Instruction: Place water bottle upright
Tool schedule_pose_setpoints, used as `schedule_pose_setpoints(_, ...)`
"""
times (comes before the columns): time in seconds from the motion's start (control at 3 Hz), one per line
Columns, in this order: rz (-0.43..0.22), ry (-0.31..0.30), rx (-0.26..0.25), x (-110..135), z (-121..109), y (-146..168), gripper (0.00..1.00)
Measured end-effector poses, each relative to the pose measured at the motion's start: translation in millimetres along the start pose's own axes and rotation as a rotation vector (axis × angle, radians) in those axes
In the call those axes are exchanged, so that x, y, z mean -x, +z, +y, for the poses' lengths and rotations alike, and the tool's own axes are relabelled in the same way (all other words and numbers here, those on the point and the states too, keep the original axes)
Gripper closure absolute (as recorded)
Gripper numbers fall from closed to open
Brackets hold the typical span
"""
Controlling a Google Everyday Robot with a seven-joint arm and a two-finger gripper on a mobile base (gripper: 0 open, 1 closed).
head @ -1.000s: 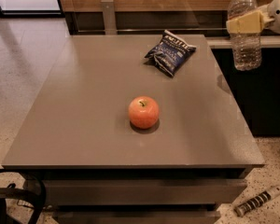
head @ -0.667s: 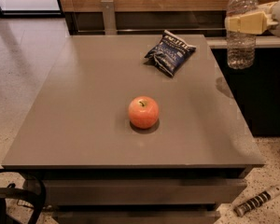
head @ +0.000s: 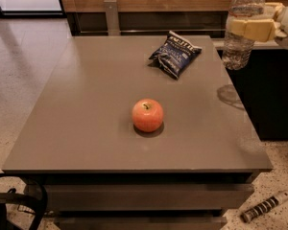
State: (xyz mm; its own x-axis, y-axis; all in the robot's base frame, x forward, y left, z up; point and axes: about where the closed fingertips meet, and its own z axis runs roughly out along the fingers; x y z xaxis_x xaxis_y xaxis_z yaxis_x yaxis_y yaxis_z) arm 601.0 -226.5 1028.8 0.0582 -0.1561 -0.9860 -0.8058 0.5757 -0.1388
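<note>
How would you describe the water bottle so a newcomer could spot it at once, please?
Find the large grey square table, then its far right corner, where the cream-coloured gripper is clamped on a clear ribbed plastic water bottle. Unlike the round red apple and dark blue snack bag lying on the table, it is transparent and held upright above the surface.

Cream hand (head: 257,24) upper right; clear water bottle (head: 237,52)
</note>
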Motion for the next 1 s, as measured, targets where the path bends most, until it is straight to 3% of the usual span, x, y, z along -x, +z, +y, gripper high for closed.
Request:
schedule_pose_setpoints(0.67,-0.072,-0.096,0.065,-3,29,3,1.00)
schedule_pose_setpoints(1.0,-0.015,-0.115,0.076,-14,50,12,1.00)
